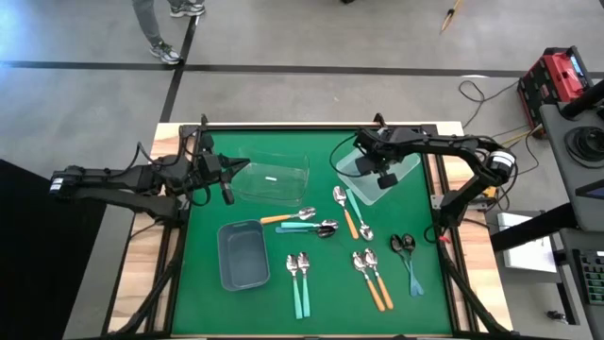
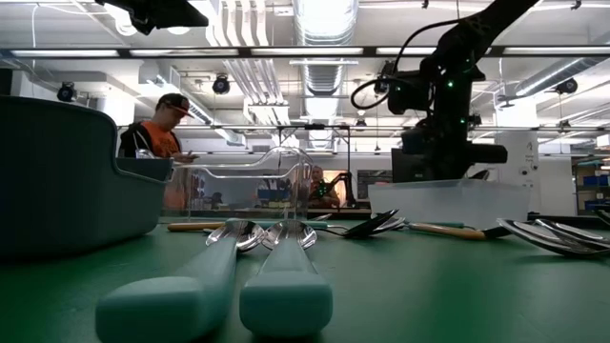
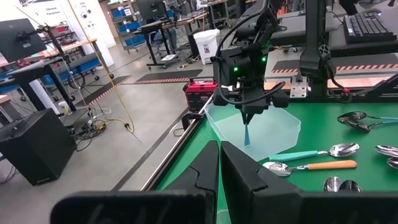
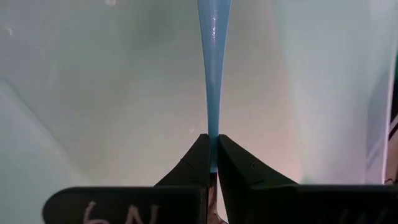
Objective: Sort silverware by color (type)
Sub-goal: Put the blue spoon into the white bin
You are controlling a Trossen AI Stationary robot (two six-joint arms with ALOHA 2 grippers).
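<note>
My right gripper (image 1: 385, 178) hangs over the pale clear bin (image 1: 401, 170) at the table's far right, shut on a blue-handled spoon (image 4: 213, 74) that points down into the bin; its bowl is hidden. My left gripper (image 1: 227, 195) hovers shut and empty at the far left, beside a clear bin (image 1: 272, 177). Other silverware lies flat on the green mat: orange and teal spoons (image 1: 300, 222) at the centre, two more (image 1: 351, 212) right of them, a teal pair (image 1: 298, 279), an orange pair (image 1: 373, 279) and a light blue pair (image 1: 408, 257) nearer the front. My right gripper pinches the slim part of the blue handle (image 4: 213, 146) between its two fingers, coming from above and pointing steeply down. The spoon hangs below the fingers with the handle's wider end (image 3: 247, 135) lowest, inside the pale bin. Whether that end touches the bin's floor, I cannot tell.
A grey bin (image 1: 243, 253) stands on the mat at the near left. The table's wooden rim (image 1: 151, 255) borders the green mat. A person (image 2: 157, 129) stands in the room beyond the far edge. A red case (image 1: 557, 76) and cables lie off the table's right.
</note>
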